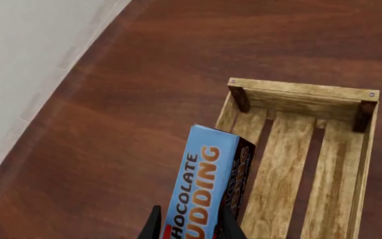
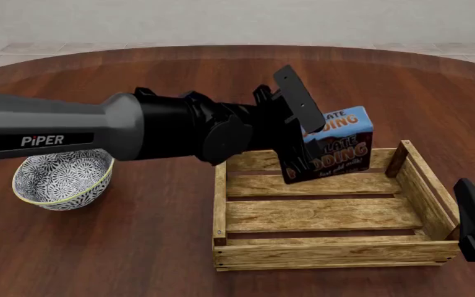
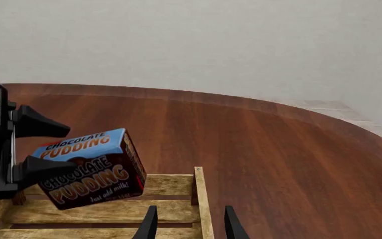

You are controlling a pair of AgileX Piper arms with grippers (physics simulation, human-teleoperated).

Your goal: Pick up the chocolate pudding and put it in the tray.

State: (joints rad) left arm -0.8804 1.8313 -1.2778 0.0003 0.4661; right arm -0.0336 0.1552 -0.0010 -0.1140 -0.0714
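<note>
The table [image 2: 138,260] of dark reddish wood carries everything. The tray [image 2: 328,250] lies directly below and just ahead of the left gripper [image 2: 297,143], its slatted floor bare. That gripper is clenched on the chocolate pudding [image 2: 341,145], its fingers clamping one end of the carton, so the carton hangs in the air, tilted, over the tray's far side. The bowl [image 2: 62,176] sits well off to the left of the left gripper, beside the arm's forearm, apart from the tray.

The right gripper [image 3: 187,224] hovers just outside the tray's right wall with its fingers spread and nothing between them.

The likely trouble is the release: the carton is tilted and hangs close to the far slat, so let go from here it may catch that wall and tip out onto the table, or land leaning on the rim. Easing it toward the tray's middle and lower would lessen that. Nothing stands between carton and tray floor; only the far wall is close.
</note>
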